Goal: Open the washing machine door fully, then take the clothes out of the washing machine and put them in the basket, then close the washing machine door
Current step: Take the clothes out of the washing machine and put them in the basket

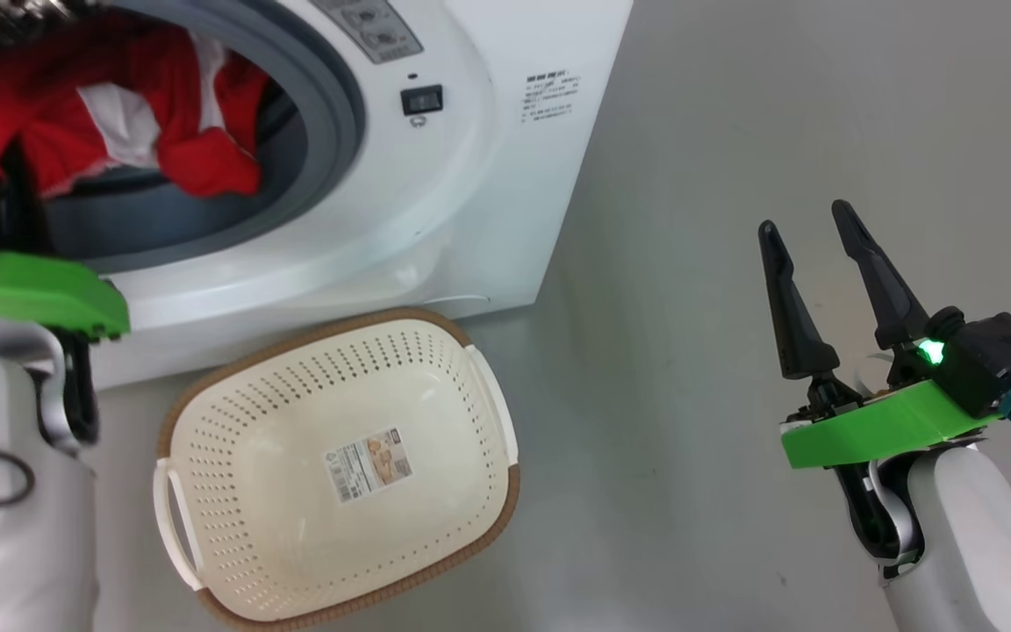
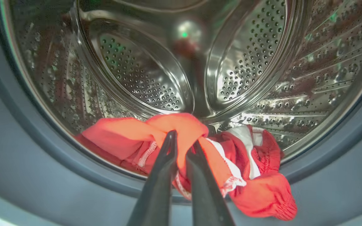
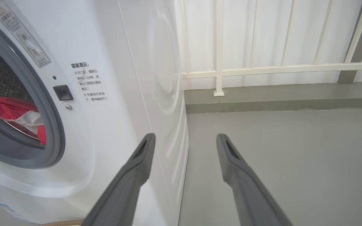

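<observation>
Looking down, head view: basket (image 1: pixel 233 527) just beside washing machine (image 1: pixel 505 175) front; right gripper (image 1: pixel 802 218) fingers spread over floor (image 1: pixel 690 395).
Left wrist view: left gripper (image 2: pixel 184 139) clamped on clothes (image 2: pixel 262 194) spilling over grey rubber ring (image 2: pixel 42 163).
Right wrist view: washing machine corner edge beside spread fingers.

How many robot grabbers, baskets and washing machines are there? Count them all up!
grippers: 2, the left gripper and the right gripper
basket: 1
washing machine: 1
Total: 4

a laundry corner: washing machine (image 1: pixel 488 175) on grey floor (image 1: pixel 734 132) by white railing (image 3: pixel 281 67).
</observation>
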{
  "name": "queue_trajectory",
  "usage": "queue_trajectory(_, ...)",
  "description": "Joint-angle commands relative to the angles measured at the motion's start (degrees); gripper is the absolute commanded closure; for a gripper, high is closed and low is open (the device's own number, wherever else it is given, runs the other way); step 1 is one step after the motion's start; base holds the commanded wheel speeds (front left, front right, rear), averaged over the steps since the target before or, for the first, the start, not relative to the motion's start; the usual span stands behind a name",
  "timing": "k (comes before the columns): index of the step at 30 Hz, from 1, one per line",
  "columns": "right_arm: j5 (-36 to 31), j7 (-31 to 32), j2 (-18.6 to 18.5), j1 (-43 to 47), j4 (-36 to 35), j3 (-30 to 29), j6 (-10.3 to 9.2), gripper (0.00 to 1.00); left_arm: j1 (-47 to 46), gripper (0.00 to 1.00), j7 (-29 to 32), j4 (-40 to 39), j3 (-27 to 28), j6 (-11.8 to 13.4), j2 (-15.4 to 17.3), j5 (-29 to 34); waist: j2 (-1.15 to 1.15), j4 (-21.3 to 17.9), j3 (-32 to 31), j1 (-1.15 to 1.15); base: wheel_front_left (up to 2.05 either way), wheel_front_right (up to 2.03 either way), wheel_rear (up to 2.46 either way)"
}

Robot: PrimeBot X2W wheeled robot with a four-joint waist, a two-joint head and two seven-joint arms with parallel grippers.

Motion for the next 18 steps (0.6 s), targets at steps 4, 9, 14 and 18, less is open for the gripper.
queue_trajectory(4,0.61,-0.36,-0.45,1.86,-1.0,1.67,0.36,0.0,4.52,1.0,-0.69,-7.89,3.17,0.38,0.84,0.08,0.0,0.81,-2.74,0.0,0.0,0.0,0.0)
queue_trajectory(9,0.76,-0.36,-0.68,2.72,-0.64,1.86,0.36,0.0,9.33,1.0,-0.69,-16.23,4.7,-0.27,-1.07,0.39,0.0,1.02,-4.95,0.0,0.0,0.0,0.0)
queue_trajectory(14,0.82,-0.36,-0.7,3.76,-0.29,1.97,0.36,0.0,13.99,1.0,-0.69,-24.4,5.1,-0.31,-2.58,1.61,0.0,1.09,-7.09,0.0,0.0,0.0,0.0)
queue_trajectory(18,1.06,-0.36,-0.68,4.68,-0.1,1.84,0.36,0.0,17.41,1.0,-0.7,-31.41,4.62,-0.35,-3.74,2.11,0.0,1.05,-8.76,0.0,0.0,0.0,0.0)
